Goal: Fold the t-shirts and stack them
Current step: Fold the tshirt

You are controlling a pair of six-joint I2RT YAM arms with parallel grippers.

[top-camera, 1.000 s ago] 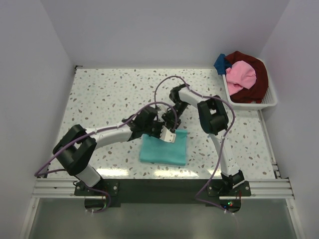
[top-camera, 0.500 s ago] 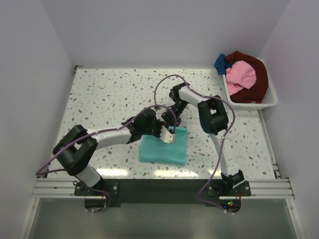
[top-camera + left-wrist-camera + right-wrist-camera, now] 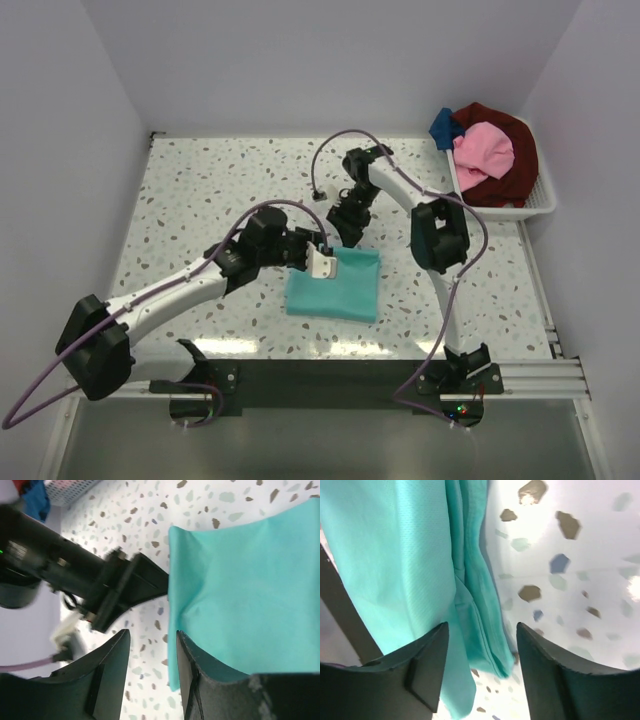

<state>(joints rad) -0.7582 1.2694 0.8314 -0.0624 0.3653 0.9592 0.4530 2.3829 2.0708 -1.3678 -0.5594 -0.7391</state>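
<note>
A teal-green t-shirt (image 3: pixel 336 290) lies folded into a rectangle on the speckled table, near the front middle. My left gripper (image 3: pixel 325 263) hovers at its far-left corner, open, and the left wrist view shows the cloth (image 3: pixel 250 590) beside the right finger with only table between the fingertips (image 3: pixel 152 647). My right gripper (image 3: pixel 350 236) stands at the shirt's far edge, open. In the right wrist view the shirt's layered edge (image 3: pixel 470 605) lies loose below the gap (image 3: pixel 482 640), unpinched. Pink (image 3: pixel 485 150), dark red (image 3: pixel 517 165) and blue (image 3: pixel 442 128) t-shirts are piled in the basket.
The white slatted basket (image 3: pixel 540 205) sits at the table's far right corner against the wall. White walls close in the table on the left, back and right. Purple cables loop above both arms. The right gripper's black body (image 3: pixel 125 585) shows close in the left wrist view.
Both grippers have opened and let go of the teal shirt, which now lies flat. The left arm has lifted higher and the right gripper has drawn back toward the far side.
</note>
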